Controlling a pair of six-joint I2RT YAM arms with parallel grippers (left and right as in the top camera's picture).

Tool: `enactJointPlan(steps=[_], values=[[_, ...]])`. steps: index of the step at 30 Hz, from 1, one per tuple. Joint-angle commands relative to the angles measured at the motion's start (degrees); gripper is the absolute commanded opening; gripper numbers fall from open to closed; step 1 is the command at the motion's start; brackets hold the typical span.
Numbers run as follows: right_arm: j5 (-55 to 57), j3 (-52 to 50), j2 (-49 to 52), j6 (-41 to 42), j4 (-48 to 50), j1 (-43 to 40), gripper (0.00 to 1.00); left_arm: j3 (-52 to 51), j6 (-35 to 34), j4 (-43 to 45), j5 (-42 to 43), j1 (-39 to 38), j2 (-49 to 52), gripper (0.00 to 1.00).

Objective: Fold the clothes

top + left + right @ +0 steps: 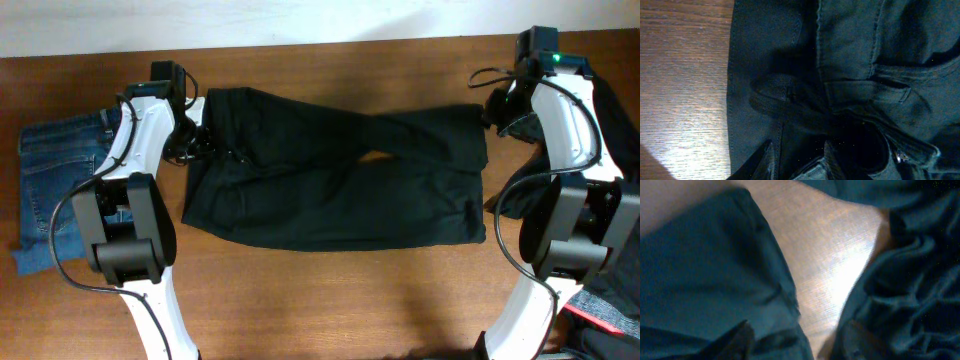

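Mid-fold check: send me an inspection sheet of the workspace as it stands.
Surface: brown wooden table, no spills seen.
Job's things: black trousers spread across the middle, legs side by side; blue jeans at the left edge.
Clutter: dark fabric heap at the right edge; red-edged item bottom right, unclear.
Hands: left hand down on the trousers' waist, grip unclear; right hand open by the leg ends.
Cables: black cables loop beside both arms, none visibly snagged.
Surroundings: white wall behind the table.
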Motion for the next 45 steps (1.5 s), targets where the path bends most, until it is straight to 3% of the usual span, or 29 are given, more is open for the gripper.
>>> enactJointPlan(steps=[1, 6, 9, 19, 22, 24, 25, 30, 35, 37, 40, 42, 44, 45], values=[[1.31, -0.09, -1.16, -4.35, -1.62, -1.11, 0.66, 0.57, 0.98, -0.26, 0.59, -0.17, -1.42, 0.33], [-6.88, -3.61, -1.11, -10.25, -3.45, -1.38, 0.71, 0.57, 1.14, -0.22, 0.59, -0.17, -1.42, 0.33], [-7.63, -7.48, -1.09, -12.2, 0.66, -1.27, 0.77, 0.57, 1.16, 0.07, 0.59, -0.17, -1.42, 0.33], [-13.77, -21.75, -1.09, -14.71, 19.45, -1.27, 0.78, 0.57, 2.12, 0.09, 0.61, -0.17, -1.42, 0.33], [-16.7, -24.57, -1.09, -14.67, 23.23, -1.27, 0.62, 0.57, 2.23, 0.04, 0.59, -0.17, -1.42, 0.33], [-17.66, -25.05, -1.09, -14.67, 23.34, -1.27, 0.13, 0.57, 2.23, -0.04, 0.59, -0.17, -1.42, 0.33], [-18.95, -25.0, -1.25, -14.62, 22.01, -1.27, 0.04, 0.57, 2.25, -0.07, 0.59, -0.17, -1.42, 0.33], [-21.33, -23.04, -3.8, -13.88, 13.18, -1.27, 0.04, 0.57, 2.25, -0.02, 0.59, -0.17, -1.42, 0.33], [-26.18, -14.45, -8.7, -13.81, -8.63, -1.25, 0.04, 0.57, 2.25, -0.04, 0.59, -0.17, -1.42, 0.33], [-31.95, -9.03, -10.73, -18.82, -15.69, -1.01, 0.04, 0.57, 2.23, 0.0, 0.59, -0.17, -1.42, 0.33], [-39.95, 1.86, -12.48, -22.25, -15.26, -0.92, 0.04, 0.57, 2.23, 0.31, 0.61, -0.17, -1.42, 0.33], [-30.82, 7.87, -12.33, -11.76, -2.71, -1.42, 0.27, 0.57, 2.23, 0.37, 0.61, -0.17, -1.42, 0.33], [-13.6, 7.78, -11.93, 3.8, 3.17, -1.44, 0.38, 0.57, 2.21, 0.17, 0.63, -0.2, -1.42, 0.33], [-6.05, 7.41, -11.17, 10.51, 2.73, -1.42, 0.38, 0.57, 2.21, -0.11, 0.63, -0.2, -1.42, 0.33]])
